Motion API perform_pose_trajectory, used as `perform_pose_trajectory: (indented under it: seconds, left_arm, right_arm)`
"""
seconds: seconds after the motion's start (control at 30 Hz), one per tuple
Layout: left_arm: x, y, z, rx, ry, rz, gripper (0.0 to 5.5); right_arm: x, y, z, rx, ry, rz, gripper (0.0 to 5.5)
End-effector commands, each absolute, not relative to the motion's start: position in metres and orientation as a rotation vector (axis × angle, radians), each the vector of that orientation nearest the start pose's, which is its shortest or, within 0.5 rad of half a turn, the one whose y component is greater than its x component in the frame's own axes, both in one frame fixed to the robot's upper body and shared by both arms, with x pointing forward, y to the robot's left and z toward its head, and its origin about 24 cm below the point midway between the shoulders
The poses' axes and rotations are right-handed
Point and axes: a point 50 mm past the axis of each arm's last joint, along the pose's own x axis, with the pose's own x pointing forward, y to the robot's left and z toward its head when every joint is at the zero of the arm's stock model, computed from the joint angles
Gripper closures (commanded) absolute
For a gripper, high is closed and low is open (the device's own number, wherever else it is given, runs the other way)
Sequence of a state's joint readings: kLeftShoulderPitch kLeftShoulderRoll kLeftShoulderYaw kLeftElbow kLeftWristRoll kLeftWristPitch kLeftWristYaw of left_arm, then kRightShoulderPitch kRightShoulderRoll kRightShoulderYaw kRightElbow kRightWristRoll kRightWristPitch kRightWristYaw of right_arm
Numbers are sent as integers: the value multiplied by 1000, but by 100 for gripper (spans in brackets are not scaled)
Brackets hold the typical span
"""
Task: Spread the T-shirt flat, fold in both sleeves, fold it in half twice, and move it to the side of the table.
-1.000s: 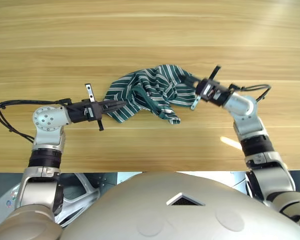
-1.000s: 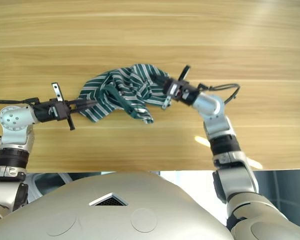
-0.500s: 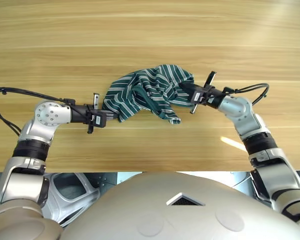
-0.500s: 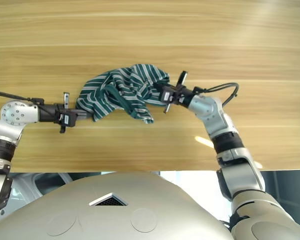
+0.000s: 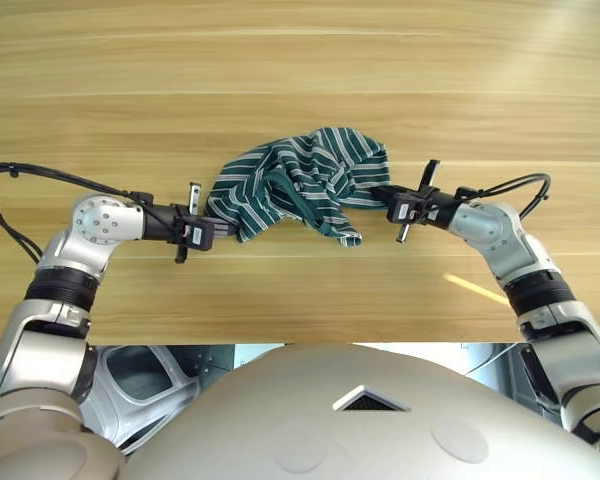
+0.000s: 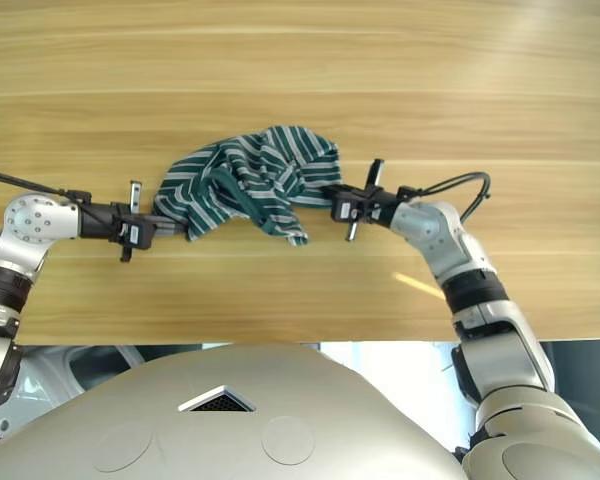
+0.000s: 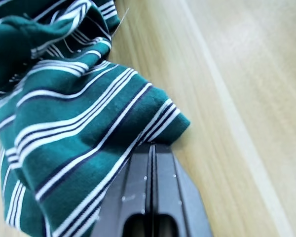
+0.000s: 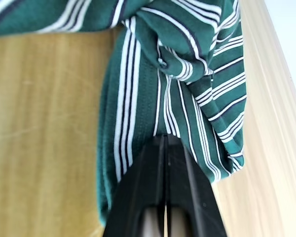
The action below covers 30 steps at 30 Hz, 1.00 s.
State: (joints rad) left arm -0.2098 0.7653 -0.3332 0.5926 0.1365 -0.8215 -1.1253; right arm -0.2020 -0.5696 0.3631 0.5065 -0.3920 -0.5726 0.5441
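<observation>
Wooden table [image 5: 300,60] beneath bunched T-shirt [image 5: 300,180], left fingers [image 7: 135,187] and right fingers [image 8: 145,182] closed, touching it.

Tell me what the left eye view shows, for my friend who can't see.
A crumpled green-and-white striped T-shirt lies on a wooden table. The left gripper and right gripper each have jaws shut, touching opposite sides of it.

Soft striped knit cloth T-shirt [image 5: 305,185], smooth satin-finished wooden table [image 5: 300,60]
</observation>
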Motion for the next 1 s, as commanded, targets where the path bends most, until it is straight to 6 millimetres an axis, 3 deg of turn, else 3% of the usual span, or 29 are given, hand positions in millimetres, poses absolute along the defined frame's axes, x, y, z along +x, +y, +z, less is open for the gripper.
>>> perform_pose_trajectory:
  seconds: [0.03,0.17,0.43,0.67,0.8,0.9,1.0]
  left_arm:
    - [229,261,10,1019,406,-1445,549]
    - [241,286,13,1097,502,-1325,549]
    - [252,317,14,1266,606,-1126,549]
    - [246,318,5,1253,582,-1077,549]
    - [231,297,-5,1087,457,-1172,549]
    - [208,273,13,863,227,-1310,549]
    - [199,284,45,835,152,-1302,549]
  right_arm:
    - [241,-200,-16,-1012,209,1057,547]
    - [239,-232,-15,-1033,296,993,547]
    - [251,-262,4,-1030,292,869,547]
    - [291,-268,40,-966,112,613,547]
    - [313,-266,70,-844,-60,446,547]
    - [314,-263,72,-724,-94,437,547]
    - [309,-256,66,-641,-103,486,547]
